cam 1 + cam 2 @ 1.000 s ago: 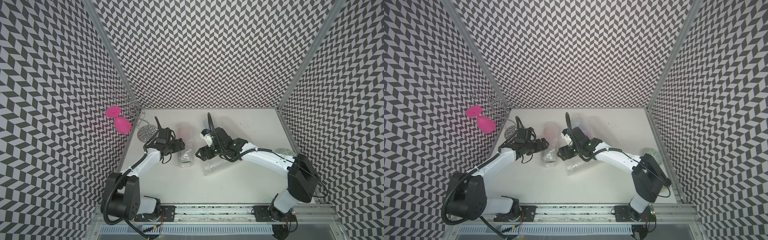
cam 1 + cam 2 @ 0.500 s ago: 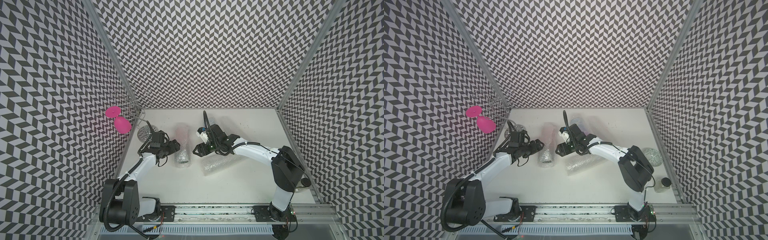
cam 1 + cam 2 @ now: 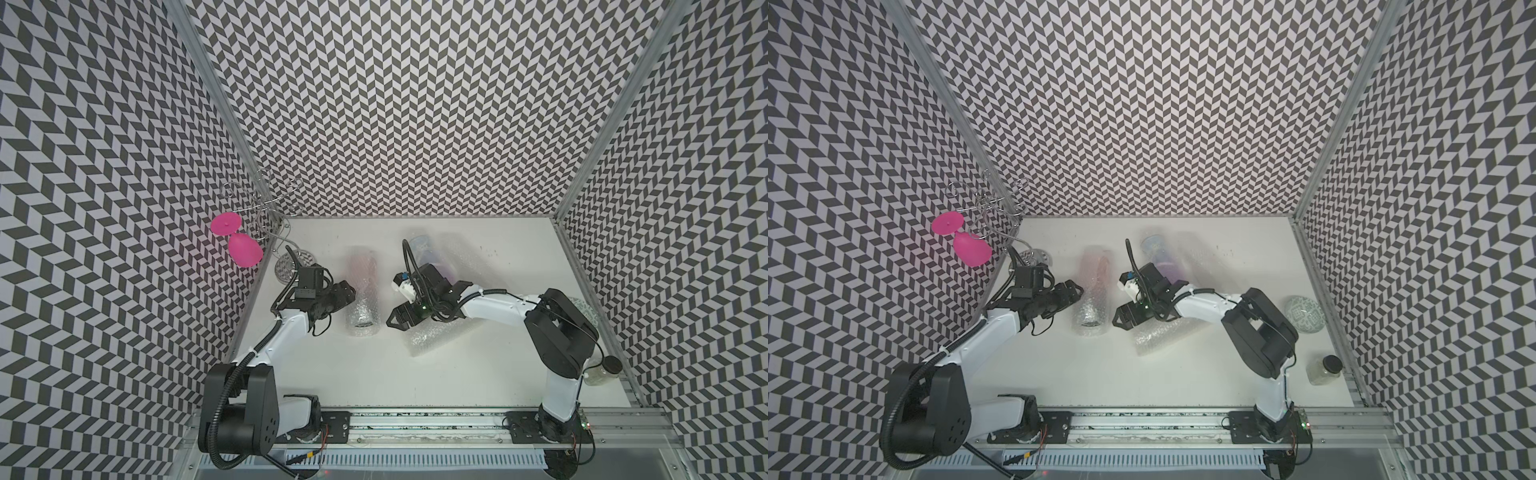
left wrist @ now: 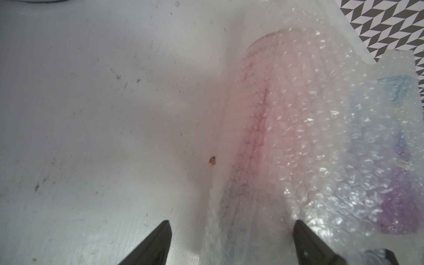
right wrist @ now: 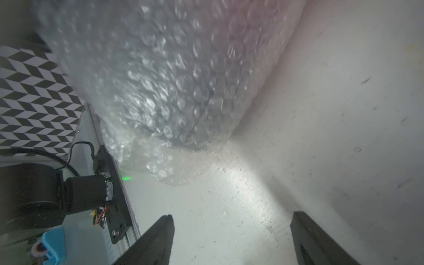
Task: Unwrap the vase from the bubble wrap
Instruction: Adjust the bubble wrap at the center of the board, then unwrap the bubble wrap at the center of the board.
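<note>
Over the last second the right pincer (image 3: 392,324) has slid toward the near edge of the white surface (image 3: 415,374); its jaws stand apart over bare surface. Nearest lies a loose, crinkly sheet of clear bubble wrap (image 3: 432,338). Mid-surface lies the pinkish vase (image 3: 360,272) rolled in translucent bubble wrap (image 3: 362,316), the left pincer (image 4: 231,222) spread wide astride its edge, clamping nothing. Farther, a blue-purple wrapped vase (image 3: 426,249). The wrap seems light, soft, slippery, the vase fragile: pinch a free edge.

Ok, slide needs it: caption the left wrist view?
Open left gripper at the bubble wrap around a pinkish vase on the table.
</note>
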`<action>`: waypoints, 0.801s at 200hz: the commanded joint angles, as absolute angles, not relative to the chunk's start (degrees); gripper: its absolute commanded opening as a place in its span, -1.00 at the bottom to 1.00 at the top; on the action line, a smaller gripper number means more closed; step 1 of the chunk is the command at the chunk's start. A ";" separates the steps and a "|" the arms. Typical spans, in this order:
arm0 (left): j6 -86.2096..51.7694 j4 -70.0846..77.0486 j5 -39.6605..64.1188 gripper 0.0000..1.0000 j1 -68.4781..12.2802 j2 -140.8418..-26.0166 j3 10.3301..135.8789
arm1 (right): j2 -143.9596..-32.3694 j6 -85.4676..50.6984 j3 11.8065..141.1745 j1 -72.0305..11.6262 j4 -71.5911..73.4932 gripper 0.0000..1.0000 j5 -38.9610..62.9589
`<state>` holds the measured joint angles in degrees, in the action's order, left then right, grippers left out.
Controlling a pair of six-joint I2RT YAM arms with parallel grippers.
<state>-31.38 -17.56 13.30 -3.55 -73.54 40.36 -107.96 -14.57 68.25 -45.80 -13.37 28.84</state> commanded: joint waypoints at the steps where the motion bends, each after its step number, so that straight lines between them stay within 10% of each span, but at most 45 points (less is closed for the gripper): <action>1: -30.64 -24.97 12.86 0.65 -3.57 -75.99 37.69 | -108.29 -14.71 68.21 -47.17 -7.88 0.65 33.68; 57: -32.08 -23.11 14.95 0.62 -3.52 -76.64 35.86 | -112.19 -15.80 69.61 -47.68 -3.03 0.61 39.17; 160: -31.90 -23.38 14.94 0.58 -3.98 -76.45 35.95 | -117.07 -15.52 73.31 -47.86 -1.11 -0.08 39.80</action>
<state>-32.91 -14.46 16.86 -3.36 -74.26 38.89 -117.36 -15.99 71.88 -47.46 -4.14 39.31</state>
